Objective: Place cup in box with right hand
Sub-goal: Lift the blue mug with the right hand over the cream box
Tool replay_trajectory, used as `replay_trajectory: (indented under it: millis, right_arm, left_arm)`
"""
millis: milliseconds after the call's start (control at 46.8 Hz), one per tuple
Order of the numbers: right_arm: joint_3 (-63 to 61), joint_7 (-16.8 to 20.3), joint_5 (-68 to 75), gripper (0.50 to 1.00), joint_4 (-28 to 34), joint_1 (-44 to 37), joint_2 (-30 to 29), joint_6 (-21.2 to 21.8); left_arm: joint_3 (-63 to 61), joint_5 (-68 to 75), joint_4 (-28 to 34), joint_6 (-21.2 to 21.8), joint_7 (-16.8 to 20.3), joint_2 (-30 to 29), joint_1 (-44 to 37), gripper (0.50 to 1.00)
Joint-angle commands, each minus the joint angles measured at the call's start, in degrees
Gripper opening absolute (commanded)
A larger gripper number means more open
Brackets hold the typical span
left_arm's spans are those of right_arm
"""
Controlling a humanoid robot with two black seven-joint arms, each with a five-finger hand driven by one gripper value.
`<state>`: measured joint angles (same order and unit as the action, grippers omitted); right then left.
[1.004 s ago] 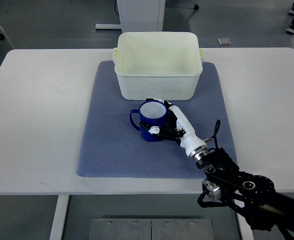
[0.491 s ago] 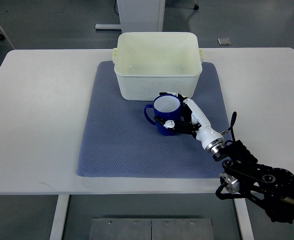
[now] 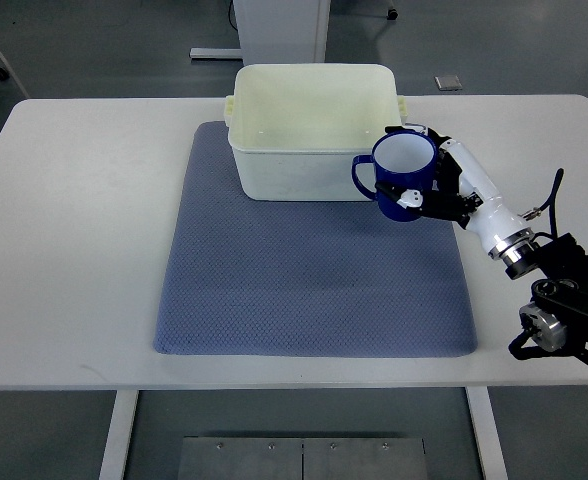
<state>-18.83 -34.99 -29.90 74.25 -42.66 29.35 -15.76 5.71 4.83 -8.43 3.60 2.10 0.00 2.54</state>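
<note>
A blue cup (image 3: 400, 175) with a white inside and its handle turned left is held upright above the mat, just off the front right corner of the box. My right hand (image 3: 429, 190) is shut on the blue cup, its white and black fingers wrapped around the cup's right side. The cream plastic box (image 3: 316, 143) stands open-topped at the back of the mat, with nothing visible inside it. The right arm comes in from the lower right edge. No left arm shows.
A blue-grey mat (image 3: 314, 265) covers the middle of the white table (image 3: 74, 230). A table leg base and grey floor lie beyond the far edge. A small grey plate (image 3: 449, 83) lies on the floor behind the table.
My right hand has lifted the cup off the mat and carried it up and to the right, from in front of the box to beside its front right corner.
</note>
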Motion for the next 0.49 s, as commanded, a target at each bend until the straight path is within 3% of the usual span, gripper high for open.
replay_trajectory:
  millis: [0, 470]
  right_arm:
    - [-0.8, 0.0, 0.0, 0.500, 0.5, -1.6, 0.9, 0.3]
    - [0.7, 6.5, 4.3, 0.500, -4.4, -14.1, -1.7, 0.2]
  left_arm:
    - [0.0, 0.0, 0.0, 0.0, 0.0, 0.0, 0.0, 1.000]
    - [0.0, 0.0, 0.0, 0.0, 0.0, 0.0, 0.0, 1.000]
